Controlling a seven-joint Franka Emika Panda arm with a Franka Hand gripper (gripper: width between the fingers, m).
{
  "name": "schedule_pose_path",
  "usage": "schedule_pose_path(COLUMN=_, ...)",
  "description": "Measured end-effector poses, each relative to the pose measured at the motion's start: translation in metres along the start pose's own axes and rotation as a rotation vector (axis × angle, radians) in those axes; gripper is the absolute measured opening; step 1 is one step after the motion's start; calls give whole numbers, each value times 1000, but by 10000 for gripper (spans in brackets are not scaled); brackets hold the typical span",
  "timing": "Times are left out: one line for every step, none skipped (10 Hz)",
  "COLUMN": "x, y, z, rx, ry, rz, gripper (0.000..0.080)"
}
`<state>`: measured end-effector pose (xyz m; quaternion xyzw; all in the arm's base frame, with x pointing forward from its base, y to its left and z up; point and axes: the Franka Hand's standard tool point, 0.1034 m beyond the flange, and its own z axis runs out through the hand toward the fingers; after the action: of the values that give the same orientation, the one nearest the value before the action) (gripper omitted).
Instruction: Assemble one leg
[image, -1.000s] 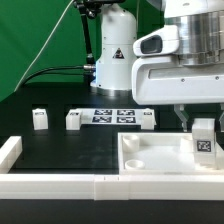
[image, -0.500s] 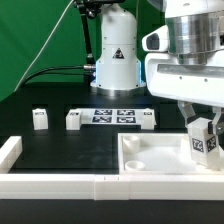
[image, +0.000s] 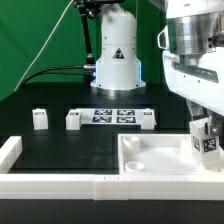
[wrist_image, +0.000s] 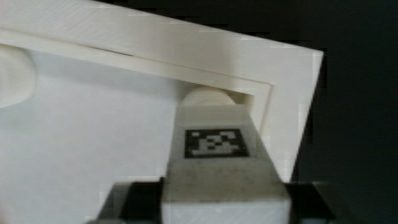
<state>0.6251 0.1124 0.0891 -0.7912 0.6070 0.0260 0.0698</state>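
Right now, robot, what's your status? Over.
End effector shut on the leg. Leg at the white panel corner, contact unclear. Nothing seen blocking it.

Four white legs (image: 40, 119), one square tray panel (image: 158, 157), one marker board (image: 113, 115), one robot arm (image: 116, 55)

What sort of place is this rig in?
Probably a robotics lab bench: green backdrop, black table with the marker board fixed on it, and the tagged leg gripped in the tool over a white panel.
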Motion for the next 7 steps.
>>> schedule_pose_path(x=-1, y=0, z=0, rx=0, ry=0, rz=-49, gripper=373)
schedule_pose_path(x=-2, y=0, z=1, rx=-2, ry=-1, rz=-53, gripper=373)
schedule_pose_path(x=-3, y=0, z=1, rx=-2, ry=-1, rz=-90, gripper=567)
schedule_pose_path(x=-3, y=0, z=1, rx=-2, ry=0, rz=-217, gripper=623)
schedule_pose_path(x=-3, y=1, z=1, rx=-2, ry=0, rz=-369, gripper=623)
schedule_pose_path(x=-1, y=1, z=1, rx=-2, ry=0, rz=-527, gripper=644)
schedule_pose_path(x=0, y=1, z=1, rx=-3, ry=0, rz=-663, gripper=644)
